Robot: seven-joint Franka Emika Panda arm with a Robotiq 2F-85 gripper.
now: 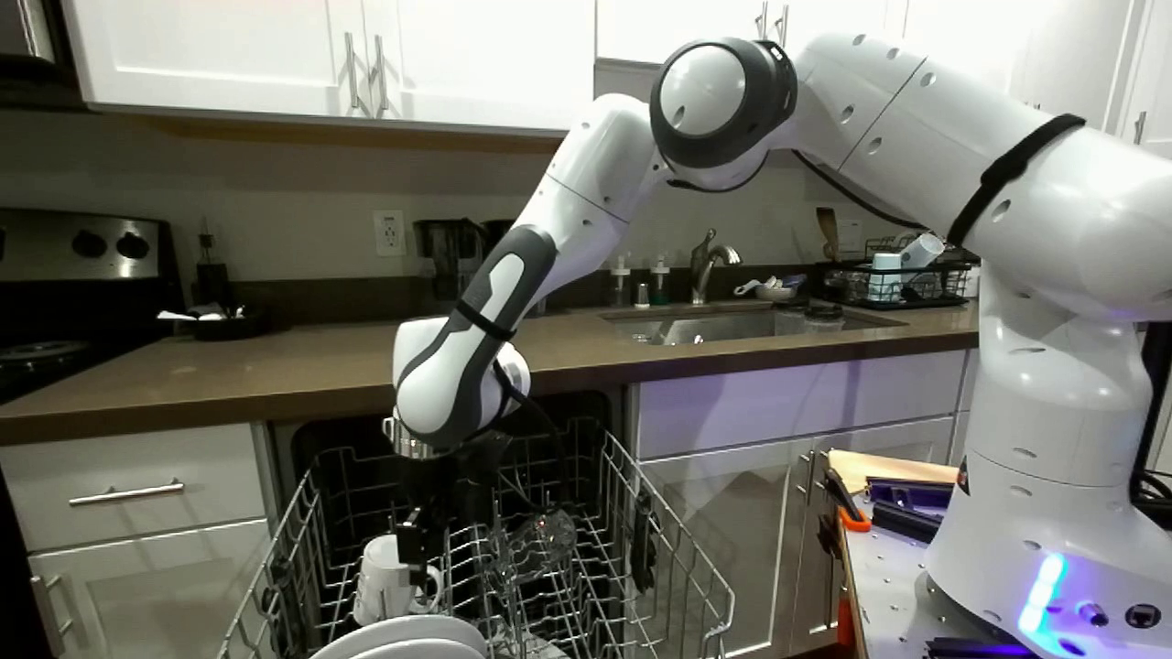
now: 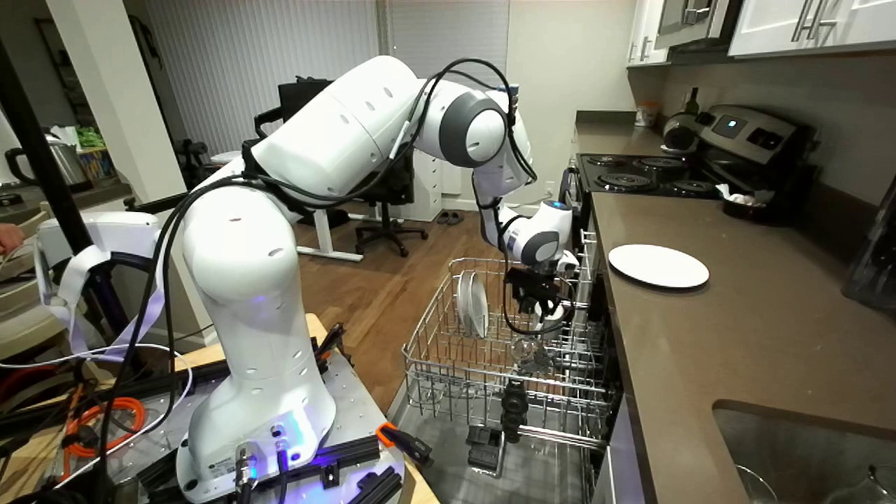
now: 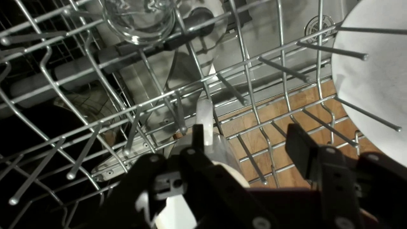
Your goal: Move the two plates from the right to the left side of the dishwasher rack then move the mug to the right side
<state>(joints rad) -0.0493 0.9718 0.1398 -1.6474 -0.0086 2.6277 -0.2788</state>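
The white mug (image 1: pixel 375 578) stands in the wire dishwasher rack (image 3: pixel 259 58), its loop handle pointing toward the rack's middle. In the wrist view my gripper (image 3: pixel 246 140) is open with a wide gap, through which rack wires and wood floor show. The left finger there covers part of the mug (image 3: pixel 224 151), and the handle rises just beside that fingertip; whether they touch I cannot tell. In an exterior view the gripper (image 2: pixel 535 297) is down at the mug. The two white plates (image 2: pixel 472 304) stand on edge, close together, apart from the gripper; in the wrist view one plate (image 3: pixel 375 73) shows at the right.
A clear glass (image 3: pixel 140 19) sits in the rack near the mug. Upright tines (image 3: pixel 251 159) surround the gripper. A lone thin white plate (image 2: pixel 658 266) lies on the brown counter (image 2: pixel 756 350), whose edge runs alongside the rack. A cable (image 2: pixel 505 301) loops around the gripper.
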